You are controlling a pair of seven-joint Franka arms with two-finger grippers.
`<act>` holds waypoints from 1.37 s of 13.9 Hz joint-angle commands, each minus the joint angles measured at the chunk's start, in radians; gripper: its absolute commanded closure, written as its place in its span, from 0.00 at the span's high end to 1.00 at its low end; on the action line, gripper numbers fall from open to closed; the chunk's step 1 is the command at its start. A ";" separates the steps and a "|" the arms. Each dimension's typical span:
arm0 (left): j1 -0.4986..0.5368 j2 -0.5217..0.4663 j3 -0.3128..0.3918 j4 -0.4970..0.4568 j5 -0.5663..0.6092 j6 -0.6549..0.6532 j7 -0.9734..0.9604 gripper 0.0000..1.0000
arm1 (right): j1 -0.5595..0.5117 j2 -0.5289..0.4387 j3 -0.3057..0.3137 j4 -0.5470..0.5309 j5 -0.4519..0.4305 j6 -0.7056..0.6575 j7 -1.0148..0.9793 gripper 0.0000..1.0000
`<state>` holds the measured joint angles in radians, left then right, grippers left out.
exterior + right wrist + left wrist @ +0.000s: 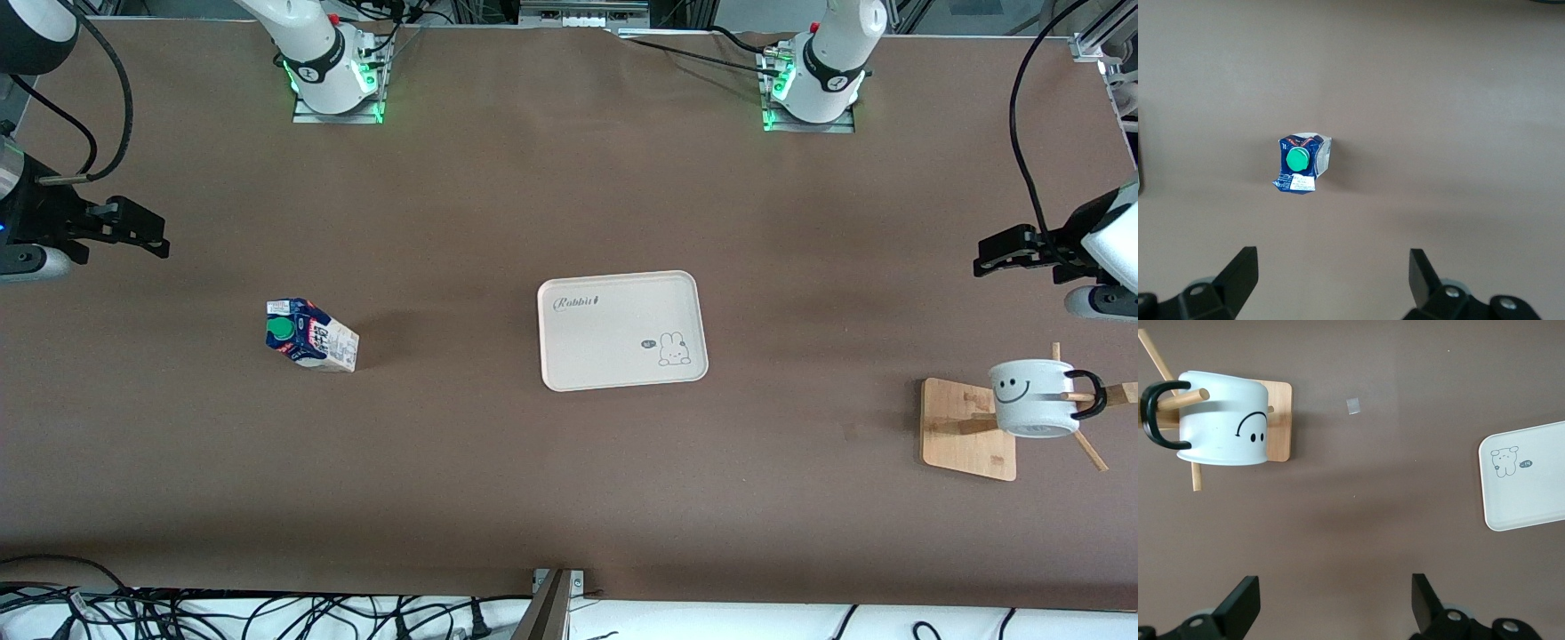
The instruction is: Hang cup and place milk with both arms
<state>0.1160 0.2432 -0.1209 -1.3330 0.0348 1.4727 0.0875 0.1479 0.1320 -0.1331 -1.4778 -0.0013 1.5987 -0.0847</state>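
Right pincer, jaws apart, is held above the counter near its right-arm edge; milk stands upright nearby. Left pincer is spread too; cup hung.

White smiley cup; blue, green-capped milk.

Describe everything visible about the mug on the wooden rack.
The cup is a small white mug, ceramic by its look, with a black handle and a black smiley face on its side. It hangs on its side from a peg of the wooden rack, the peg passing through the handle, at the left arm's end of the table. Only the rack touches it; the left pincer is open above the table, apart from it.
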 commanded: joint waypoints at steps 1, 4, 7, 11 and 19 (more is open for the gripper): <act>0.005 -0.007 -0.002 0.008 0.020 -0.017 0.031 1.00 | -0.004 -0.011 0.001 -0.002 0.017 -0.008 -0.001 1.00; 0.010 -0.021 0.004 -0.017 0.008 0.010 0.035 1.00 | -0.004 -0.011 0.001 -0.002 0.017 -0.008 -0.001 1.00; -0.050 -0.235 0.068 -0.322 0.004 0.202 0.021 1.00 | -0.004 -0.011 0.001 -0.002 0.017 -0.008 -0.001 1.00; -0.110 -0.373 0.115 -0.489 -0.004 0.312 0.026 1.00 | -0.004 -0.011 0.001 -0.002 0.017 -0.008 -0.001 1.00; -0.101 -0.326 0.107 -0.431 -0.004 0.273 0.035 1.00 | -0.004 -0.011 0.001 -0.002 0.017 -0.008 -0.001 1.00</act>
<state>0.0201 -0.0959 -0.0160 -1.7966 0.0335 1.7567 0.1037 0.1479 0.1320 -0.1331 -1.4779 -0.0012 1.5987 -0.0847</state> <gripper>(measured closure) 0.000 0.000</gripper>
